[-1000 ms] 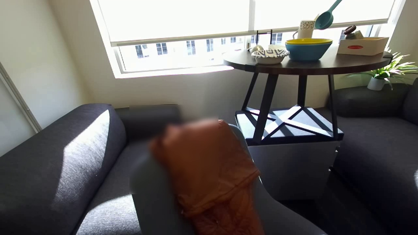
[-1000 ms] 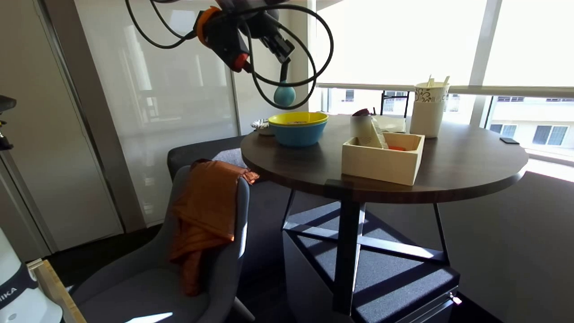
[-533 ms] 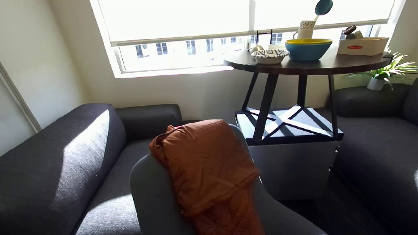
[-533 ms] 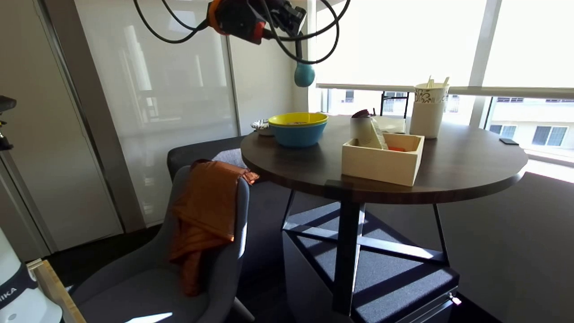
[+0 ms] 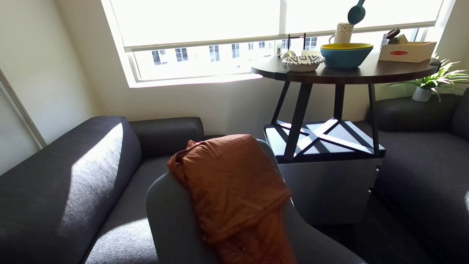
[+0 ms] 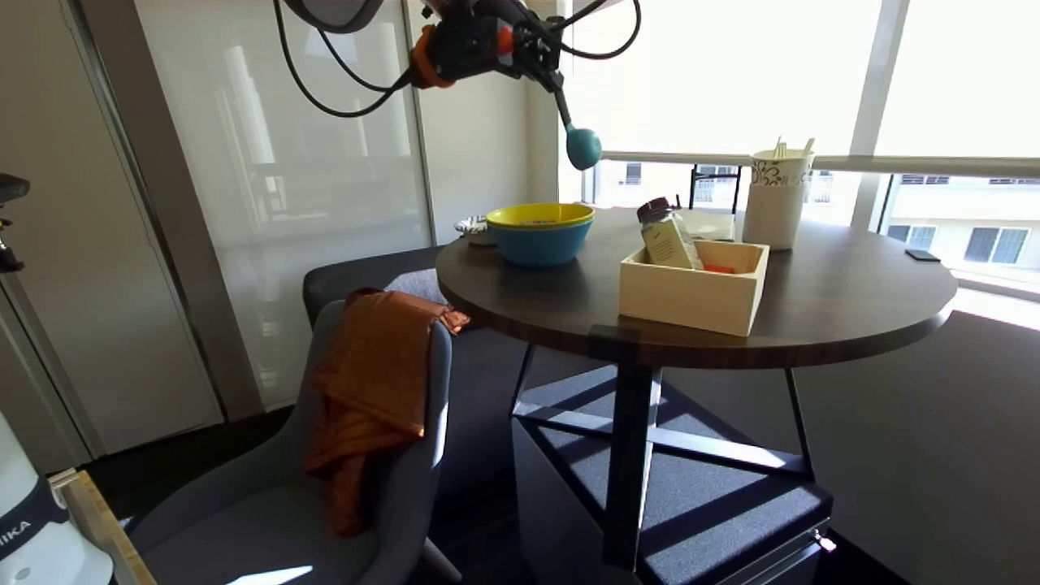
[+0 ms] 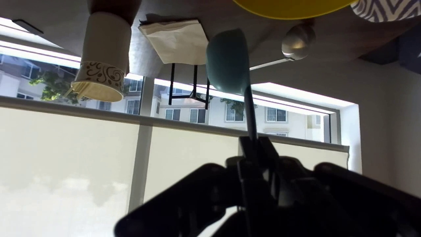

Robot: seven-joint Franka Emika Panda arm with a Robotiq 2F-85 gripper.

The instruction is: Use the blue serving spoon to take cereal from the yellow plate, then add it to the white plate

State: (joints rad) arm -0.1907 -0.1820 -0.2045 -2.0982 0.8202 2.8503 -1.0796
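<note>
My gripper [image 6: 555,83] is shut on the handle of the blue serving spoon [image 6: 583,148] and holds it in the air. In the wrist view the fingertips [image 7: 255,146] pinch the handle, and the spoon's rounded head [image 7: 228,61] points away from them. I cannot tell whether the head holds anything. The yellow plate [image 6: 508,217], a deep bowl, sits in a blue bowl, with small bits inside. The spoon hangs above table height, to the right of it in an exterior view. The white plate [image 5: 302,67], low with a dark zigzag pattern, stands beside the bowls; it shows partly in the wrist view [image 7: 384,10].
On the round dark table [image 6: 853,296] stand a wooden box [image 6: 691,301] with a jar in it, a tall cream container [image 6: 776,203] with utensils, and a napkin holder [image 7: 179,41]. A round shiny object [image 7: 298,41] lies near the bowls. A chair carries an orange jacket [image 6: 374,366].
The gripper and spoon have moved from above the yellow plate towards the window side, rising first, then sinking slightly. The spoon's tilt has changed. The dishes have not moved.
</note>
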